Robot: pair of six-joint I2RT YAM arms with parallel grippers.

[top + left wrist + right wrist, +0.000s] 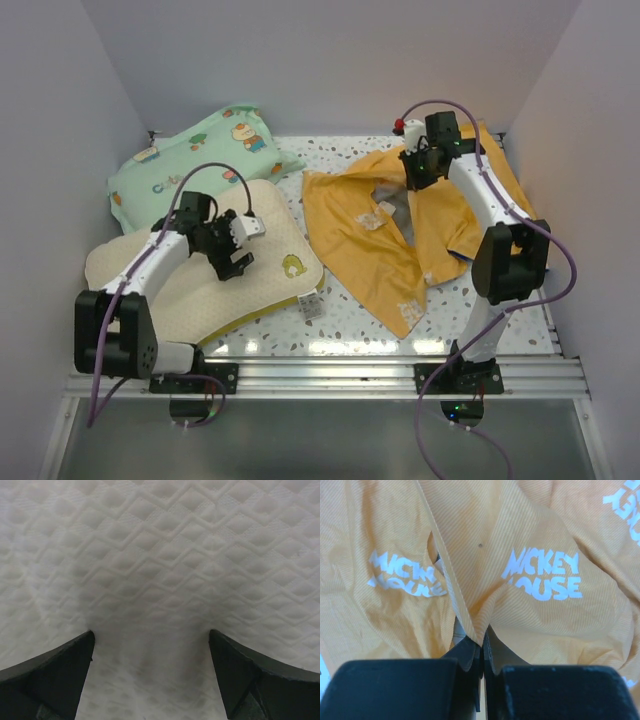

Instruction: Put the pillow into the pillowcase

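Observation:
The cream pillow (215,285) lies flat at the left front, with a green mark near its right corner. My left gripper (240,250) hovers just over its middle, jaws open. In the left wrist view its quilted cover (160,555) fills the frame between the spread fingertips (67,660). The orange-yellow pillowcase (375,250) lies rumpled at the right. My right gripper (418,172) is at its far edge, shut on a pinched fold of the cloth (480,625). White "Mickey Mouse" lettering (542,572) shows on the fabric.
A mint-green cartoon-print pillow (195,160) lies at the back left, touching the cream pillow. A small white tag (311,305) lies on the speckled table (340,325) between the pillow and the case. White walls close in the sides and back.

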